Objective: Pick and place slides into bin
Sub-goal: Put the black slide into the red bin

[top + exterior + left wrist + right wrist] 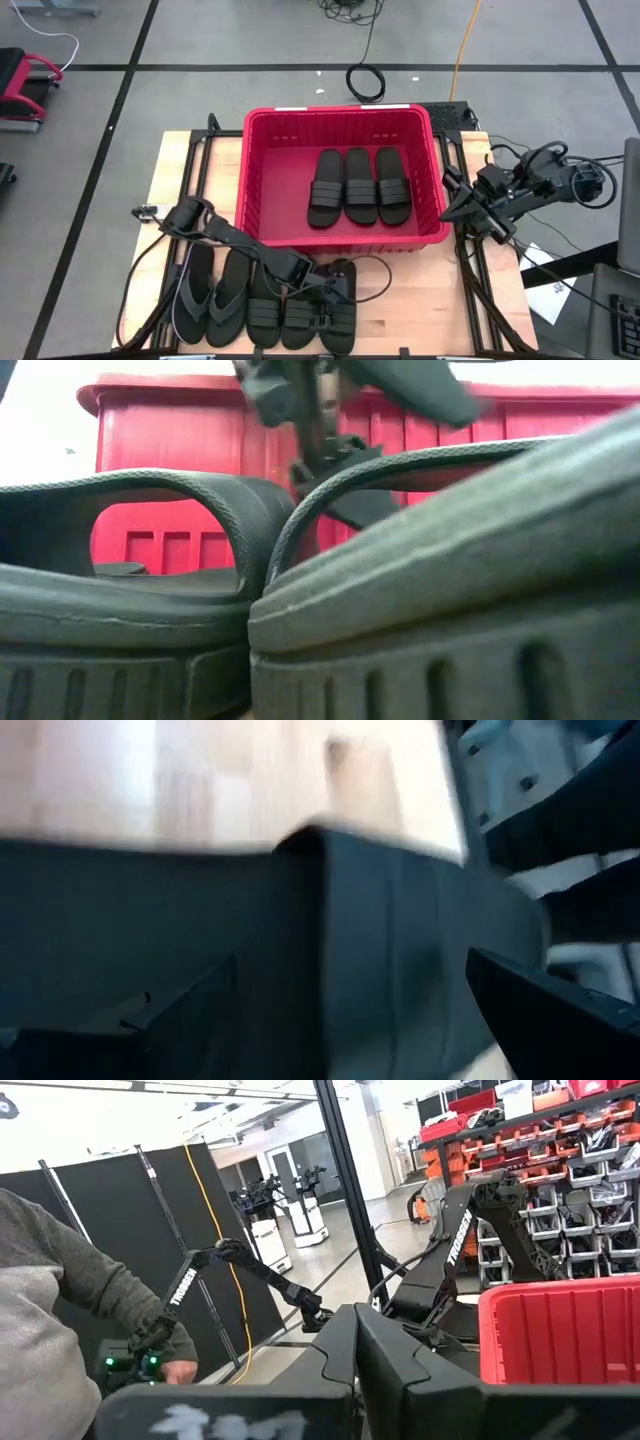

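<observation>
Close to the low lens, two slides [300, 590] fill the picture, straps arching up, red bin [560, 420] wall behind. Five slides left on the surface [430, 320] in a row along the near edge: two thongs [208, 300] at the left, three ribbed-strap ones [300, 312] beside them, all lying with long axes running toward the bin. Three more [360, 187] already flat in the bin [262, 180], side by side, same heading.

Left gripper [335, 290] down over the rightmost slide [342, 305] of the row, spread wide and released, with nothing clamped. Slide directly under and ahead of it; strap crossing the slide's long axis, so likely a bite across the strap or over a side edge. Bin just beyond, a short lift and carry away from the row. Left arm far nearer; right gripper [452, 210] clenched shut, parked off the bin's right wall, well apart from the row.

Hard to make out: exact contact between the left fingers and the slide, since the arm covers that spot from above. Left wrist view blurred, showing the slide and its strap between the open fingers, wooden surface beyond. Low view blocked by the near slides. Beyond the surface, a person's sleeve [60, 1280] in the right wrist view.
</observation>
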Robot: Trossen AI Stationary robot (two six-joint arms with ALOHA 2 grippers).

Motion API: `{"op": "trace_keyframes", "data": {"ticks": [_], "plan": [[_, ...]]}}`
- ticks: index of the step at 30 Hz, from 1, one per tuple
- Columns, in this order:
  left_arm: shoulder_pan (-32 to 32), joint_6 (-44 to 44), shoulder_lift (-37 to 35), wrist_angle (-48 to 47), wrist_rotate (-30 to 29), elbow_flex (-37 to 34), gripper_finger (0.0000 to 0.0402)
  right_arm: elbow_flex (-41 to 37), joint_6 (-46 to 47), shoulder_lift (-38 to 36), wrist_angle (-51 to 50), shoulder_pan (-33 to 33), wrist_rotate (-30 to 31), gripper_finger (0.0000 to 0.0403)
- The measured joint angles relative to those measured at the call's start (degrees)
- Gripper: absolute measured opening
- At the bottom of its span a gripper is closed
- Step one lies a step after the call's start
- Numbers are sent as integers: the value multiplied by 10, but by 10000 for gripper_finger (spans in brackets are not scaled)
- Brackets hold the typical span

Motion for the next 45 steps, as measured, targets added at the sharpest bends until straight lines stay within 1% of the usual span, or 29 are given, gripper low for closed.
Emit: {"op": "trace_keyframes", "data": {"ticks": [2,4,6,7,9,12,15,18,19,20,22,25,28,30,33,36,38,41,43,45], "plan": [[1,-2,5,-7,10,0,392,0,0,0,0,0,0,0],[1,-13,19,9,30,0,392,0,1,0,0,0,0,0],[1,-22,24,11,38,1,387,0,0,-1,2,0,0,0],[1,-26,22,12,43,1,378,0,0,-1,4,0,0,0],[0,-25,25,20,48,1,347,0,0,-1,4,0,0,0],[0,-27,24,27,59,1,272,0,-1,-1,4,0,1,0],[0,-28,25,42,78,1,175,0,-4,-1,4,0,1,0],[2,-26,25,72,117,0,69,0,-9,-1,4,0,1,0],[1,-24,25,82,123,0,38,0,-11,-1,4,0,1,0],[2,-24,25,92,130,0,21,0,-13,-1,4,0,1,0],[0,-32,25,105,134,5,16,0,-17,-1,4,0,1,0],[-6,-13,19,104,136,21,17,0,-18,-1,4,0,1,0],[-8,-9,0,124,179,37,6,0,-21,-1,5,0,1,0],[-9,-20,-16,148,203,43,6,0,-24,-1,7,0,1,0],[-13,-29,-48,140,208,42,6,0,-37,-2,12,0,1,0],[-20,-38,-85,139,194,42,4,0,-39,-2,12,0,1,0],[-30,-42,-118,134,165,42,4,0,-46,-2,11,0,1,0],[-56,-27,-176,92,94,42,3,0,-51,-2,11,0,1,0],[-74,-15,-214,70,32,42,2,0,-52,-2,11,0,1,0],[-91,-12,-253,43,-45,42,2,0,-51,-2,11,0,1,0]]}}
